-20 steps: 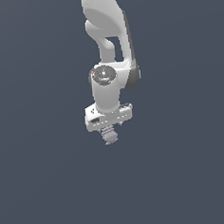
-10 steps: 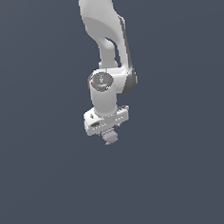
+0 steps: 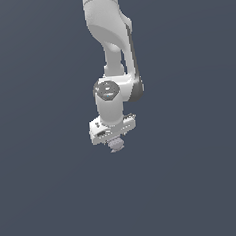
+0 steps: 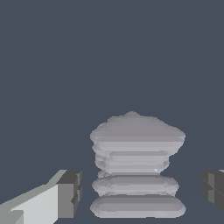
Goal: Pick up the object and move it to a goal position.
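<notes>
The object (image 4: 136, 164) is a small pale grey ridged lump with stacked layers, wider at its cap. In the wrist view it sits between my two dark-padded fingers (image 4: 68, 194), with a narrow gap on each side. My gripper (image 4: 140, 192) is open and straddles it without touching. In the exterior view the object (image 3: 116, 145) peeks out just below the white gripper (image 3: 114, 139), which points straight down from the arm above. Most of the object is hidden there by the gripper body.
A flat, dark blue-grey surface (image 3: 195, 184) surrounds the object on all sides. The white arm (image 3: 111, 35) comes down from the top of the exterior view. Nothing else shows.
The gripper has come down over the object, so less of it shows below the gripper body in the exterior view. The object has stayed in place.
</notes>
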You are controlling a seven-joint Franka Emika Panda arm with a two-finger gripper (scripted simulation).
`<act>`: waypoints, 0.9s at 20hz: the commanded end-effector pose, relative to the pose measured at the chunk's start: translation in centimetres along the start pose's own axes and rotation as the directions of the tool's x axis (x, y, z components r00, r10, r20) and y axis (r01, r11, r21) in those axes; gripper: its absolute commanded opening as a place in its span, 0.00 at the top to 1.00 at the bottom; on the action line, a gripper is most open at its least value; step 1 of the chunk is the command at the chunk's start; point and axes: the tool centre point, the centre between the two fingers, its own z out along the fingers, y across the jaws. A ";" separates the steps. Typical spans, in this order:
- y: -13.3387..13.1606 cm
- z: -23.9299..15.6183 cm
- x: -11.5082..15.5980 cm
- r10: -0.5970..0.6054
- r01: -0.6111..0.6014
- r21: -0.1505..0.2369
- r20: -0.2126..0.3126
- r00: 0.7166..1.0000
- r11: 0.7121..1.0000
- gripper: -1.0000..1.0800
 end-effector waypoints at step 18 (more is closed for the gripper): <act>0.0 3.4 0.0 -0.003 0.003 0.000 0.001 1.000 1.000 1.00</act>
